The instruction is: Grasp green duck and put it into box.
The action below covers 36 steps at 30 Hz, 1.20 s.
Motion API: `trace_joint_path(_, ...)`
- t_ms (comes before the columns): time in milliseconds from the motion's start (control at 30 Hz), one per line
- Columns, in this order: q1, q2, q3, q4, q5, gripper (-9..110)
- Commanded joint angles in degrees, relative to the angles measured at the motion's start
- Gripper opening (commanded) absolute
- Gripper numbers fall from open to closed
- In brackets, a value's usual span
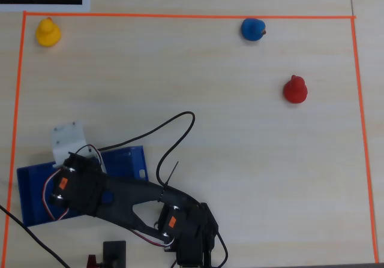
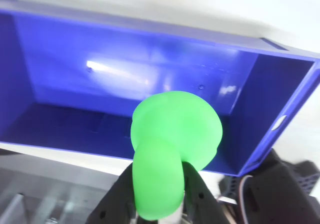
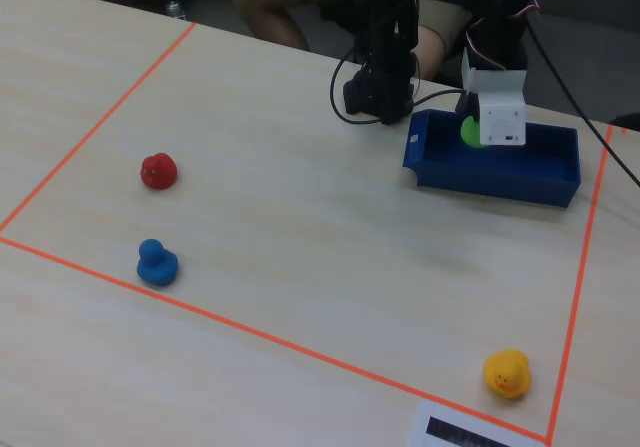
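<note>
Wrist view has the pincer (image 2: pixel 161 194) clamped on the green duck (image 2: pixel 172 144) — it's hanging right over the open blue box (image 2: pixel 60 68), not resting on the bottom. In the fixed view the box sits on the counter (image 3: pixel 300 207) inside the orange tape — red duck (image 3: pixel 158 171), blue duck (image 3: pixel 156 263) and yellow duck (image 3: pixel 507 374) are well apart from it.
</note>
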Motion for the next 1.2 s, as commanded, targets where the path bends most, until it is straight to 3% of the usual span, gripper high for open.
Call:
trace_joint_path(0,-1.4,3.0,-0.2,0.7,-1.5,13)
trace_joint_path(67,-1.1,3.0,-0.4,0.4,-2.2,22)
trace_joint_path(300,1.3,4.2,-0.5,-2.0,-4.0,33)
trace_joint_path(367,2.8,4.7,-0.8,-3.7,-4.0,29)
trace_joint_path(500,12.1,6.5,-5.2,-9.9,-2.2,2)
trace_joint_path(700,31.3,12.1,-7.0,-20.8,-6.2,0)
trace_joint_path(967,52.1,29.8,17.8,-47.5,-16.7,0)
trace_joint_path(1167,61.0,48.3,45.8,-62.8,-25.8,0)
